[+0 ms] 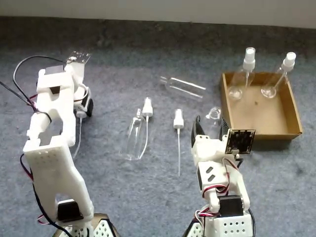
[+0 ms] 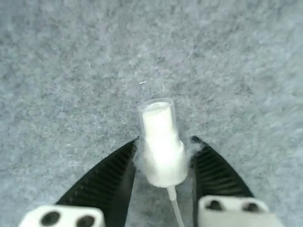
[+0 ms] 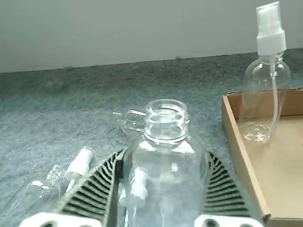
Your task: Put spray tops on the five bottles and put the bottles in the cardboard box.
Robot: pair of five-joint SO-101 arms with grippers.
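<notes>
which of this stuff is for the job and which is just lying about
For the job: cardboard box; two topped bottles in it; bottle in right gripper; spray top in left gripper; two lying bottles; two loose spray tops.

Not part of it: grey carpet; arm cables.

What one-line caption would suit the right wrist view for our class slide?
Right gripper shut on an open-necked clear bottle, beside the cardboard box where a spray-topped bottle stands.
</notes>
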